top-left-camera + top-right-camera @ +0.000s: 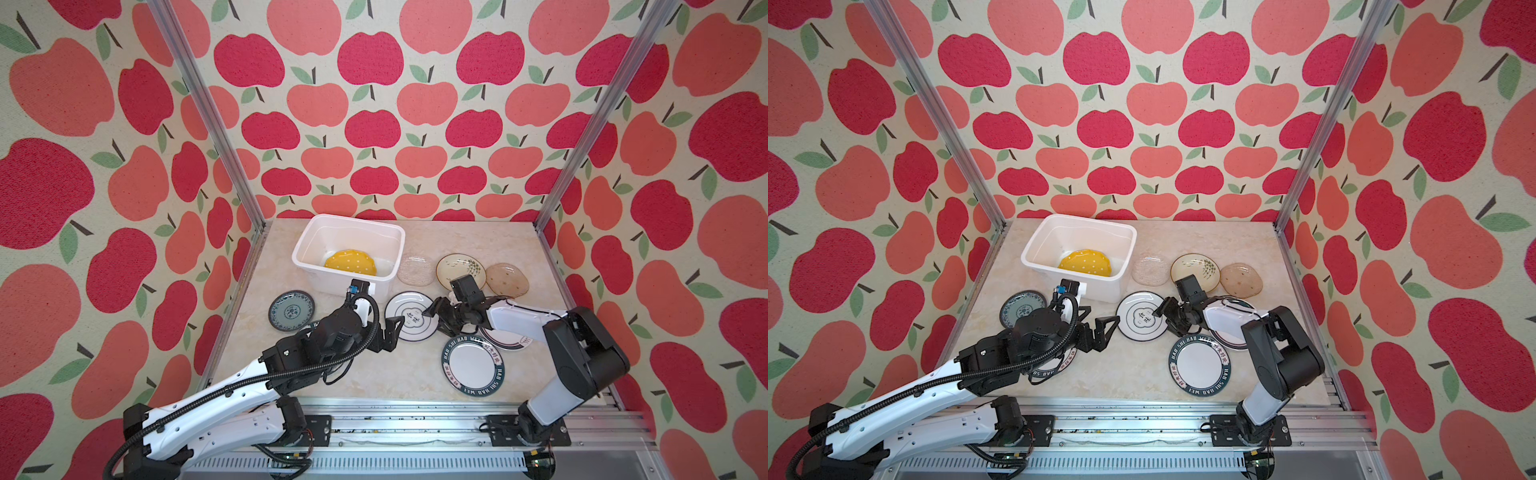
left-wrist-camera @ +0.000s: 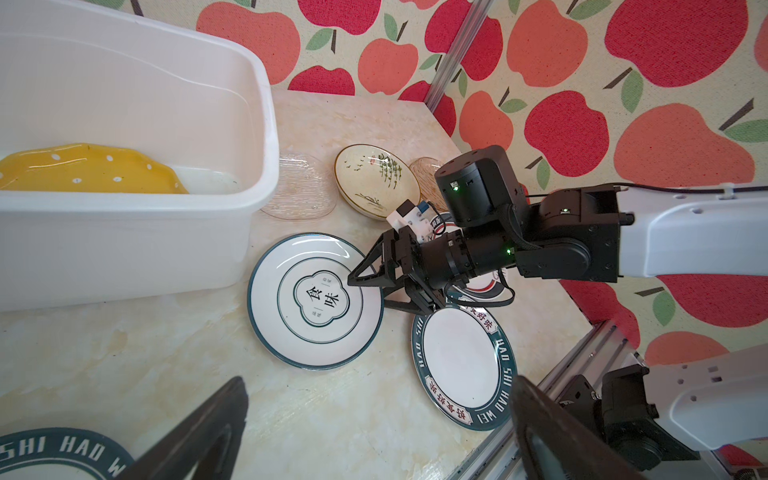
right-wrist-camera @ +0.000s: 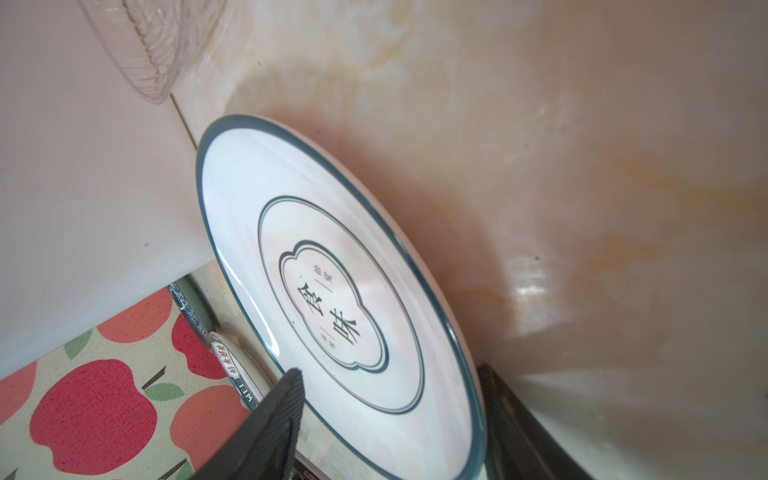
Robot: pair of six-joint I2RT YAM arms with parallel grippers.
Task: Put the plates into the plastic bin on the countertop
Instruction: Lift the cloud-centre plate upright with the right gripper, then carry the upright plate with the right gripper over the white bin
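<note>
The white plastic bin [image 1: 348, 219] stands at the back of the countertop [image 1: 365, 374] with a yellow dotted plate [image 1: 351, 262] inside. In front of it lies a white emblem plate [image 1: 409, 316]. My right gripper [image 1: 432, 322] is open across this plate's right rim, with one finger over the face and one by the edge [image 2: 372, 293]; the right wrist view shows the same [image 3: 388, 374]. My left gripper [image 1: 392, 332] hangs wide open and empty just left of that plate [image 2: 378, 436]. A green-lettered plate [image 1: 473, 365] lies near the front.
A clear glass plate [image 1: 415, 270], a leaf-painted dish [image 1: 459, 270] and a brown glass plate [image 1: 507, 279] sit right of the bin. A blue-grey patterned plate [image 1: 291, 310] lies at the left. Another lettered plate [image 1: 1054, 368] lies under the left arm, and one more plate [image 1: 509, 338] under the right arm.
</note>
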